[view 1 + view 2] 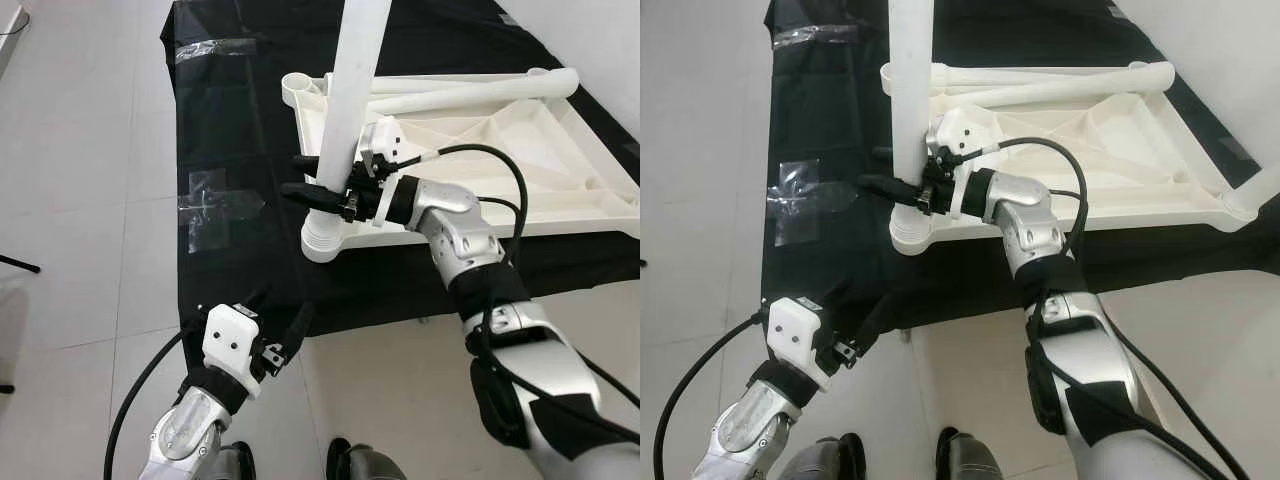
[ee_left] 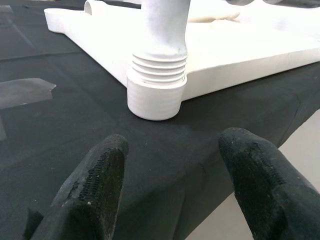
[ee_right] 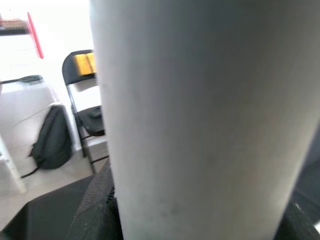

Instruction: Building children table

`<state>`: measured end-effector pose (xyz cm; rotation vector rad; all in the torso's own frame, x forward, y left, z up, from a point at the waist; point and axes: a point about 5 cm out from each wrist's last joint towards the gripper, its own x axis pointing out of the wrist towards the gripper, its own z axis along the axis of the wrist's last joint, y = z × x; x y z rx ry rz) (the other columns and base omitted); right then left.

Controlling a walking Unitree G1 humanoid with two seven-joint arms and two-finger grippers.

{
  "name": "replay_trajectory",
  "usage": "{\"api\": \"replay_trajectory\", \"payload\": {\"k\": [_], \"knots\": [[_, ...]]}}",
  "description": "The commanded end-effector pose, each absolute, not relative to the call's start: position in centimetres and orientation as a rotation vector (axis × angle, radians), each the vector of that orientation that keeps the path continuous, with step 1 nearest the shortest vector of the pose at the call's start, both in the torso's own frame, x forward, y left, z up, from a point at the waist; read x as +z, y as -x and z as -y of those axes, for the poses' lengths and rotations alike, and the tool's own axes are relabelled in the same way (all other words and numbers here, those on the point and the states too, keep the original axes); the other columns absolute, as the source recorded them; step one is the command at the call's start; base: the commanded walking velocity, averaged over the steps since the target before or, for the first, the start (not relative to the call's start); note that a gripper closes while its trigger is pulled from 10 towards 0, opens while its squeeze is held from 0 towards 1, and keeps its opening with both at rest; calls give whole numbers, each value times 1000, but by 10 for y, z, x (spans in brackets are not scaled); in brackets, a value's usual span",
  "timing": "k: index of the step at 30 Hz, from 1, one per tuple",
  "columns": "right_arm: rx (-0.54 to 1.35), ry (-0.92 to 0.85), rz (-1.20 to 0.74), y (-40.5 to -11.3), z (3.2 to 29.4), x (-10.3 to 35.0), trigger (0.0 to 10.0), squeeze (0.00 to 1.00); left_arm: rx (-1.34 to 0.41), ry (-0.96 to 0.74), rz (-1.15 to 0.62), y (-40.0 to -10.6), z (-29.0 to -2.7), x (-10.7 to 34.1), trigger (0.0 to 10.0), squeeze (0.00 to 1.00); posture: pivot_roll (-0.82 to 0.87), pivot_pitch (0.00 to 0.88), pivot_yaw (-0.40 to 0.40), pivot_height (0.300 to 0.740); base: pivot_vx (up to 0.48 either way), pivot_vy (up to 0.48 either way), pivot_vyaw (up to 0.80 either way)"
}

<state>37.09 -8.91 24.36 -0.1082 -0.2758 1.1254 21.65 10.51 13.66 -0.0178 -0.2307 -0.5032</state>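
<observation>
**Leg held upright at the tabletop's corner socket**

A black cloth [image 1: 240, 110] covers a table, its near edge ending just ahead of the robot's feet; pale floor tiles [image 1: 80, 150] lie to the left and in front. Clear tape patches [image 1: 215, 205] stick to the cloth near its left edge. The white tabletop [image 1: 520, 150] lies upside down on the cloth, toward its right side, with two loose legs [image 1: 470, 90] resting across its far rim. At the tabletop's near left corner, an upright white leg [image 1: 350, 90] stands in the round threaded socket [image 2: 156, 95]. The right gripper [image 1: 315, 185] is clenched around this leg just above the socket. The left gripper [image 1: 285, 335] hovers over the cloth's near edge, fingers [image 2: 95, 190] spread and holding nothing. Beyond the cloth stand a black folding chair [image 3: 85, 100] and a dark backpack [image 3: 50, 140]
</observation>
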Motion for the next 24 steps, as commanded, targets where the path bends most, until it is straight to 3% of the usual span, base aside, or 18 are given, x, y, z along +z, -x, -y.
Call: {"api": "replay_trajectory", "payload": {"k": [1,3,5,6,7,11,14,15,16,17,19,20,24], "knots": [[999,69,187,-372,89,218,0,0,-506,20,203,-214,-104,129,10000,0,93,258,-95,740,0,0,0],[673,26,171,-374,90,202,0,0,-507,20,205,-215,-104,130,10000,0,89,261,-97,740,0,0,0],[673,26,171,-374,90,202,0,0,-507,20,205,-215,-104,130,10000,0,89,261,-97,740,0,0,0],[429,29,160,-370,99,192,0,0,-506,20,206,-215,-105,130,10000,0,71,265,-97,740,0,0,0],[378,52,160,-358,92,182,0,0,-505,21,207,-216,-105,131,10000,0,78,266,-95,740,0,0,0],[447,48,144,-342,69,168,0,0,-506,20,208,-217,-105,131,10000,0,76,257,-92,740,0,0,0],[466,52,154,-347,66,173,0,0,-507,19,208,-217,-104,131,10000,0,74,255,-94,740,0,0,0],[483,60,158,-350,64,177,1843,0,-507,19,209,-217,-104,131,10000,0,74,249,-97,740,0,0,0],[483,60,158,-350,64,177,1843,0,-507,19,209,-217,-104,131,10000,0,74,249,-97,740,0,0,0],[524,43,162,-353,62,180,10000,0,-505,19,209,-217,-104,131,10000,0,74,245,-96,740,0,0,0],[551,28,165,-354,61,182,10000,0,-503,20,209,-217,-104,131,10000,0,74,245,-96,740,0,0,0],[588,16,182,-355,59,187,10000,1000,-502,20,210,-217,-103,131,10000,0,76,240,-97,740,0,0,0],[799,-16,243,-355,51,203,10000,1000,-502,19,208,-218,-103,129,10000,0,81,228,-97,740,0,0,0]]}}
